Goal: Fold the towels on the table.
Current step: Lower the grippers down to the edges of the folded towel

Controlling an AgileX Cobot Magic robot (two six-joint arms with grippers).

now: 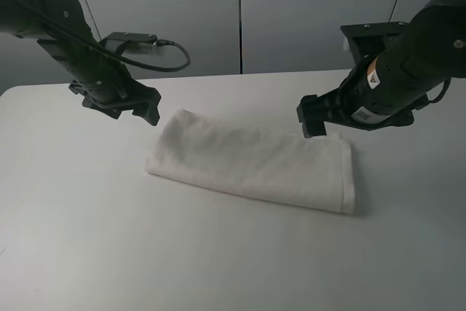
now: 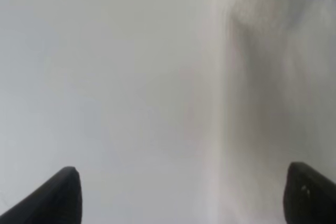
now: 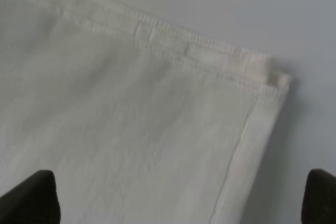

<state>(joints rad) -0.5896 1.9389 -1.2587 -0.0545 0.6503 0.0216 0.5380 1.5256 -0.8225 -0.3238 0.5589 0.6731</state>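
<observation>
The white terry-cloth towel (image 1: 255, 164) lies folded into a long strip across the middle of the white table (image 1: 87, 238). My left gripper (image 1: 138, 111) hovers just beyond the towel's far left corner, open and empty; its wrist view shows the towel's edge (image 2: 273, 77) between two wide-apart fingertips (image 2: 58, 198). My right gripper (image 1: 320, 125) hovers over the towel's far right corner, open and empty; its wrist view shows the stitched hem and woven border corner (image 3: 262, 72) between the fingertips (image 3: 31, 198). The label is not visible.
A grey panelled wall (image 1: 240, 12) stands behind the table's far edge. A black cable (image 1: 171, 52) loops off the left arm. Bare tabletop surrounds the towel on all sides.
</observation>
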